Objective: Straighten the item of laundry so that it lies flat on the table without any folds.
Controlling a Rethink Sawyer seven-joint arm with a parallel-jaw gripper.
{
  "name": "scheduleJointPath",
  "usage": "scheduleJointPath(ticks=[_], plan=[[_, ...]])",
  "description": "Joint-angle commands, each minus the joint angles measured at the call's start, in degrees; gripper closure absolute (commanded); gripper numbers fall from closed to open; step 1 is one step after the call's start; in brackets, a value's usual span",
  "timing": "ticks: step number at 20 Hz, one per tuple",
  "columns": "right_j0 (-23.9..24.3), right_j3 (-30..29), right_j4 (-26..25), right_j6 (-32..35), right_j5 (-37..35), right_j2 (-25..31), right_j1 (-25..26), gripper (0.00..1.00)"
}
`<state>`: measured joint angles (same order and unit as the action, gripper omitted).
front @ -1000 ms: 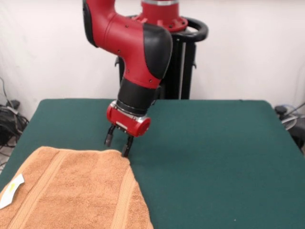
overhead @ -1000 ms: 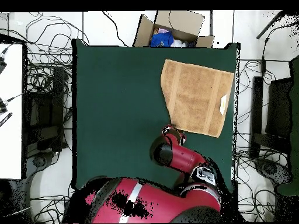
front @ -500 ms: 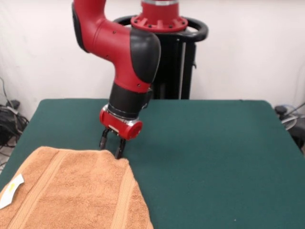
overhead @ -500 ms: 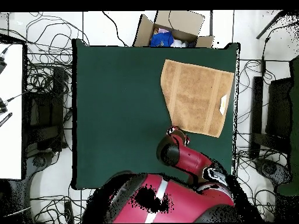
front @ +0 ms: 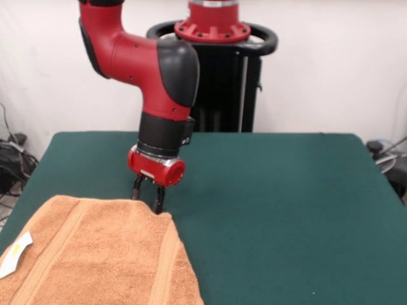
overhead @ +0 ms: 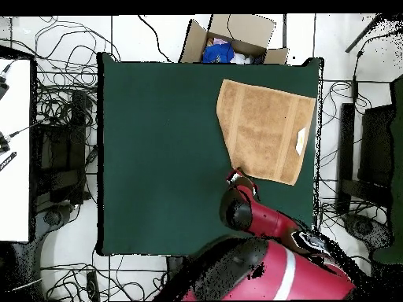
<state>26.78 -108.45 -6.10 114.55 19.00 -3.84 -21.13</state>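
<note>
Orange-tan towel [front: 95, 254] lay spread on green desk [front: 286, 210], at front view's lower left, running off the picture's bottom edge; white care tag [front: 15, 253] near its left side. Overhead view showed it in a desk corner near a cardboard box [overhead: 232, 38]. Pincer [front: 147, 194] pointed down at towel's far corner, fingers fully open, tips at the cloth edge; it wasn't gripping any cloth.
</note>
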Motion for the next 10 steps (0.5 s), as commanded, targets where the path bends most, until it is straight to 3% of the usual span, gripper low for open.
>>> scheduleJointPath(ticks=[1,10], plan=[[1.2,2.8,-0.1,15.2,6.0,14.1,2.8,0.00],[5.1,0.9,-2.4,18.1,14.4,18.8,2.7,0.00]])
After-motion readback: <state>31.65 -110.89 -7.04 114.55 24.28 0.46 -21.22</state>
